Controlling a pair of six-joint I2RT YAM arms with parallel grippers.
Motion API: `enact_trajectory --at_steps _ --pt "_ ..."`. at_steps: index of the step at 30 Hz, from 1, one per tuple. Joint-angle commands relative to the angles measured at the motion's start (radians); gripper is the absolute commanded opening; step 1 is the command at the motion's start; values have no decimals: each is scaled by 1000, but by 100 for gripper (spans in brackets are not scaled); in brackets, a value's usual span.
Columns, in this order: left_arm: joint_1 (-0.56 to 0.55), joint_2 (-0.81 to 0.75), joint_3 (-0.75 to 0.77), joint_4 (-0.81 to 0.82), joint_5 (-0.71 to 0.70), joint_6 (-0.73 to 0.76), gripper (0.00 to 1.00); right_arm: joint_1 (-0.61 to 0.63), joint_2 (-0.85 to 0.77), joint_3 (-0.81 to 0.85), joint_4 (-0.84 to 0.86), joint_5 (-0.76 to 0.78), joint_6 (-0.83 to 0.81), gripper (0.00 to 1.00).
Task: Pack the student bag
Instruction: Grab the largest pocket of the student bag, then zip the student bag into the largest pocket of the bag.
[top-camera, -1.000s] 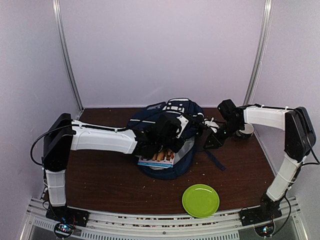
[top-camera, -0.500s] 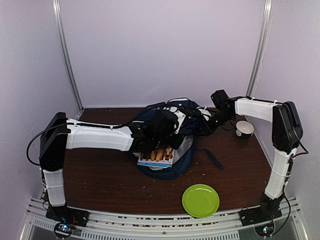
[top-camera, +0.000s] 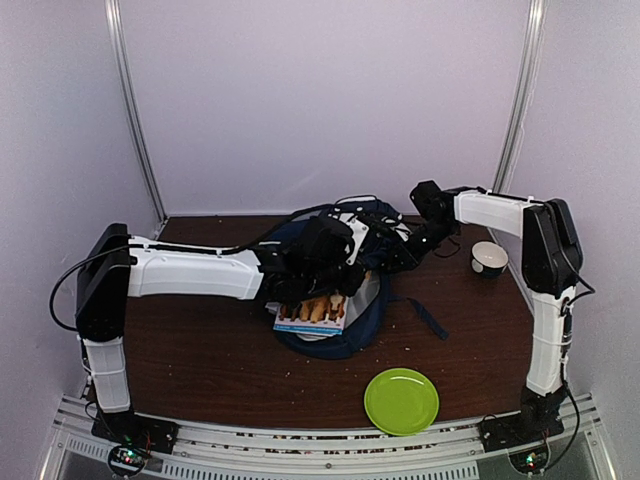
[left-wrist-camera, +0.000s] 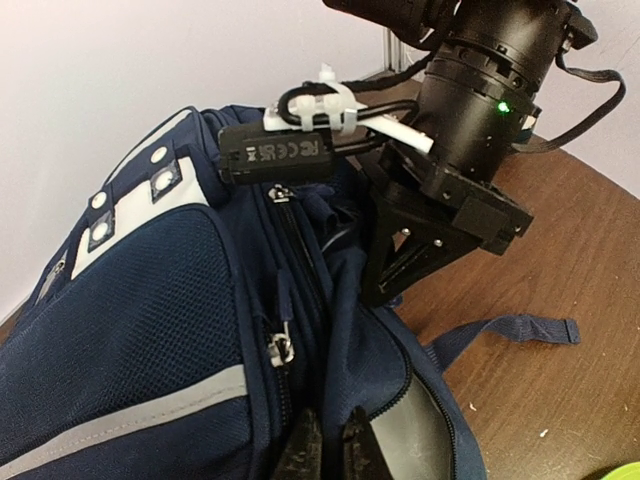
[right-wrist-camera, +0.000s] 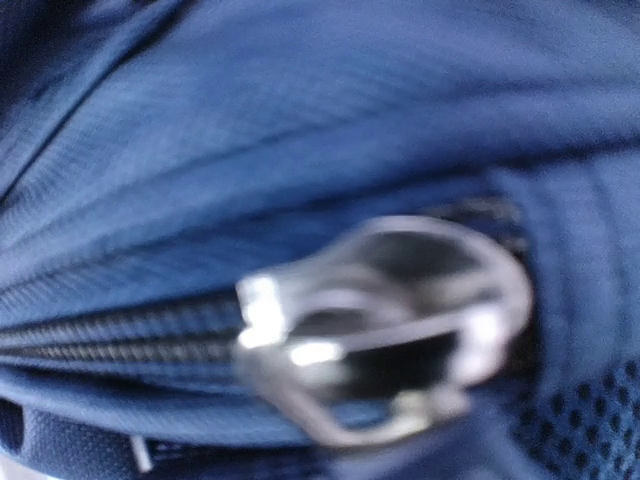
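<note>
The left hand (left-wrist-camera: 330, 455) is clenching the blue fabric at the zip edge of the student bag (left-wrist-camera: 150, 300), at the bag's open mouth. The right hand (left-wrist-camera: 388, 280) is pressing down on the bag's top; whether it is clenched or released cannot be told, as its own camera is showing only a blurred metal zipper pull (right-wrist-camera: 390, 320) on blue cloth. The bag is lying on the table (top-camera: 200, 350). A flat pack (top-camera: 312, 312) with brown shapes is showing at the bag's mouth. A strap (left-wrist-camera: 500, 330) is trailing from the bag's right side. A white cup (top-camera: 489, 258) is standing near that side, and a green plate (top-camera: 401, 400) is sitting well apart, nearer the arms' bases than the bag.
</note>
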Motion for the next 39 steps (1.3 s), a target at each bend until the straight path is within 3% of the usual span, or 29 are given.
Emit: enact_trajectory --at_steps 1,8,17,25,26,30,33,39 --pt "29 -67 -4 88 -58 -19 0 -1 -16 -25 -19 -23 -20 1" --pt "32 -21 2 59 -39 -22 0 -2 -161 -155 -21 68 19 0" --pt "33 79 13 89 155 -52 0 63 -304 -372 -54 173 86 0" --pt "31 89 -23 123 222 -86 0 252 -411 -426 -45 33 89 0" --pt "29 62 -49 138 223 -83 1 266 -414 -418 -45 8 93 0" --pt "0 -113 -274 332 134 -64 25 291 -397 -390 -34 -78 138 0" --pt "-29 -237 -392 301 68 -104 37 315 -381 -372 -35 -95 156 0" --pt "-96 -477 -646 158 -107 -216 41 400 -326 -322 -60 -106 159 0"
